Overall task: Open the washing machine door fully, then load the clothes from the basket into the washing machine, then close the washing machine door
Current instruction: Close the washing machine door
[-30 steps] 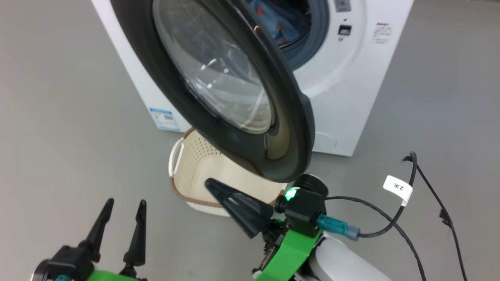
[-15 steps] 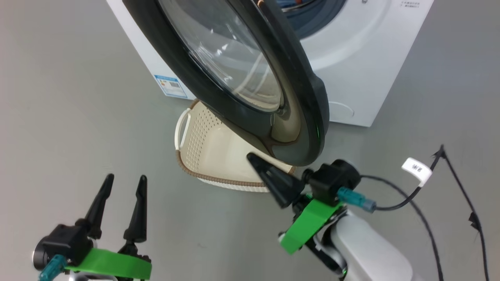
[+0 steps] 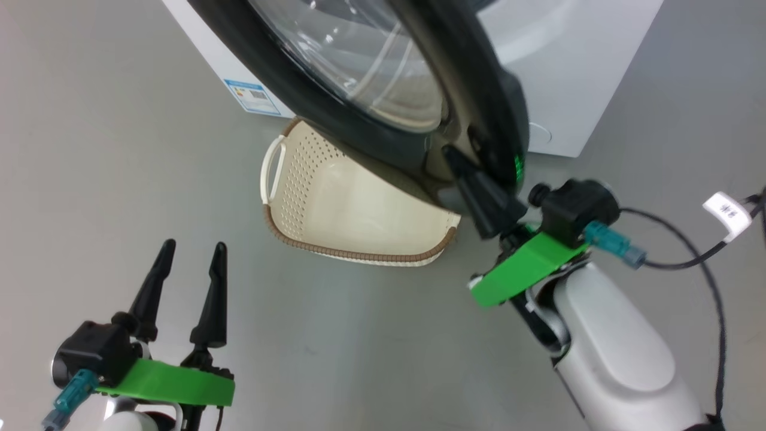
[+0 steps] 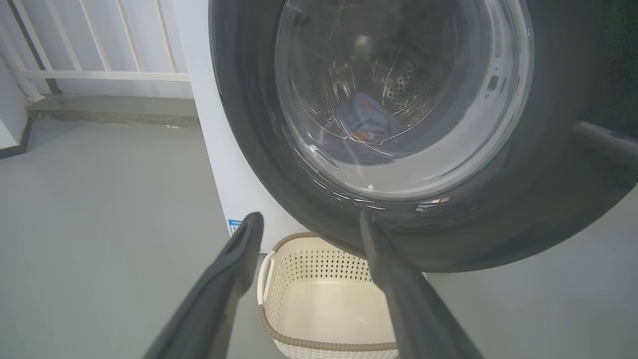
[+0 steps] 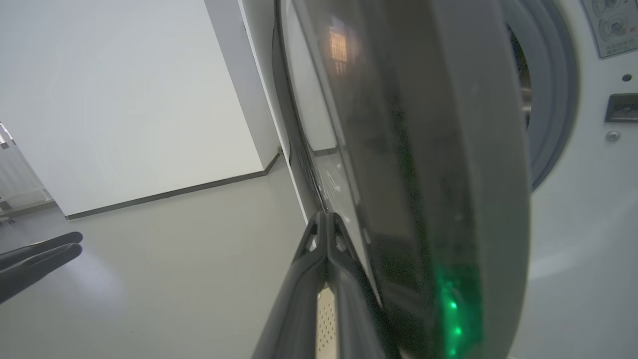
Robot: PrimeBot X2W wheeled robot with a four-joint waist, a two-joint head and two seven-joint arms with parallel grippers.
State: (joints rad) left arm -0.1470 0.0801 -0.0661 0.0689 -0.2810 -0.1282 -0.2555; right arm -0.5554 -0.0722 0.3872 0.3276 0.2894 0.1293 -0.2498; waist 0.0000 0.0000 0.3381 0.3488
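Note:
The washing machine door (image 3: 479, 90), black-rimmed with a glass bowl, stands partly open over the basket (image 3: 353, 209). The visible part of the cream basket holds nothing. Through the door's glass, light-blue clothes (image 4: 366, 122) lie in the steel drum. My right gripper (image 3: 450, 154) is shut with nothing in it. Its fingers (image 5: 326, 224) lie along the door's (image 5: 423, 149) lower rim on the outer side. My left gripper (image 3: 194, 246) hangs open low on the left, well short of the basket (image 4: 324, 299) and empty (image 4: 309, 217). The white washing machine (image 3: 574, 72) stands behind.
A black cable (image 3: 712, 287) with a white tag (image 3: 727, 212) hangs in the air to the right of my right arm. A blue label sticker (image 3: 251, 96) marks the machine's lower left side. A white railing (image 4: 99, 75) stands beyond the machine.
My right gripper has moved from in front of the basket down and right to the door's lower rim. The head view has shifted, too. The left gripper stays open in place.

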